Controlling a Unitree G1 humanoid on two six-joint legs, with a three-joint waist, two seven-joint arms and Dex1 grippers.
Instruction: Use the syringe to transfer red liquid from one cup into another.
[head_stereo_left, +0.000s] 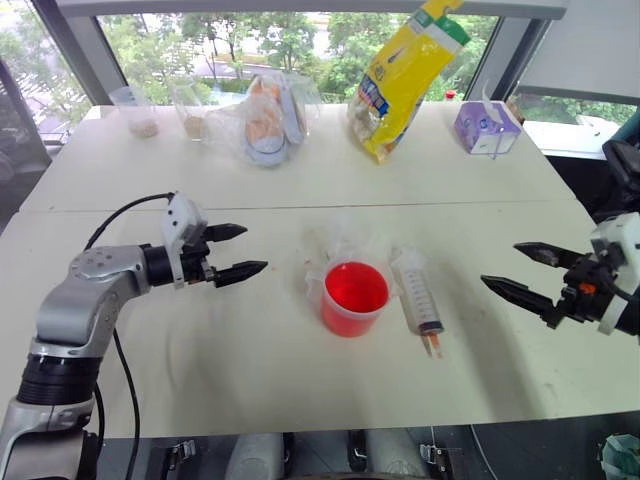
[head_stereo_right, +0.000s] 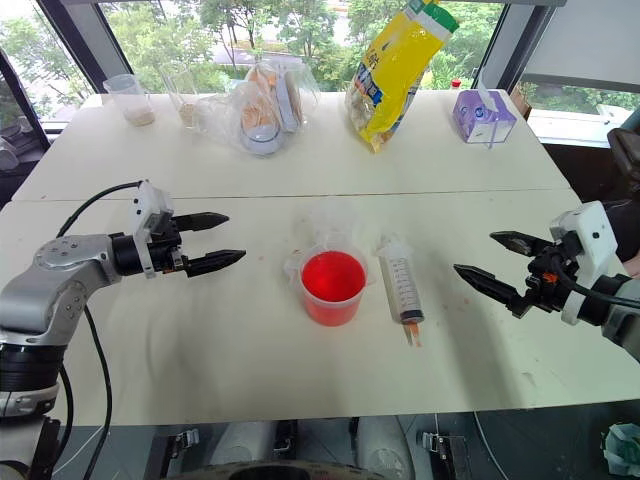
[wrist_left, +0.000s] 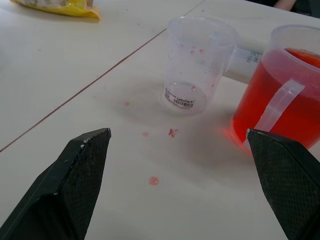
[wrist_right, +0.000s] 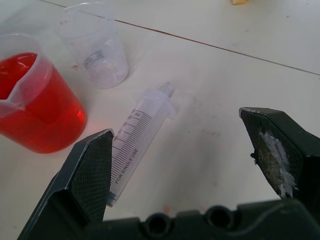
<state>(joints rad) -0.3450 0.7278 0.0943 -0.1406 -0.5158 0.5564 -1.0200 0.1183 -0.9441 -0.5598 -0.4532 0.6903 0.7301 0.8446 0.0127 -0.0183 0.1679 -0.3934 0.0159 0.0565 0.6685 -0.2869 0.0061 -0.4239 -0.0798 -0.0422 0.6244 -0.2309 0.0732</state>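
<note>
The spouted cup (head_stereo_left: 354, 298) stands mid-table, filled with red liquid (head_stereo_left: 356, 287). Just behind it is the small clear cup (wrist_left: 197, 65), upright and holding no liquid beyond a few red specks. To the right of the red cup the syringe (head_stereo_left: 418, 293) lies flat on the table, orange tip toward the front edge and barrel clear. My left gripper (head_stereo_left: 235, 252) hovers open to the left of the cups, pointing at them, nothing between its fingers. On the right, my right gripper (head_stereo_left: 500, 264) is also open, pointing toward the syringe (wrist_right: 135, 142) and apart from it.
A few red drops (wrist_left: 153, 180) dot the white table near the cups. At the back stand a yellow bag (head_stereo_left: 405, 75), a purple box (head_stereo_left: 487, 127), a plastic bag of bowls (head_stereo_left: 265, 120) and two clear cups (head_stereo_left: 137, 110). A seam crosses the table behind the cups.
</note>
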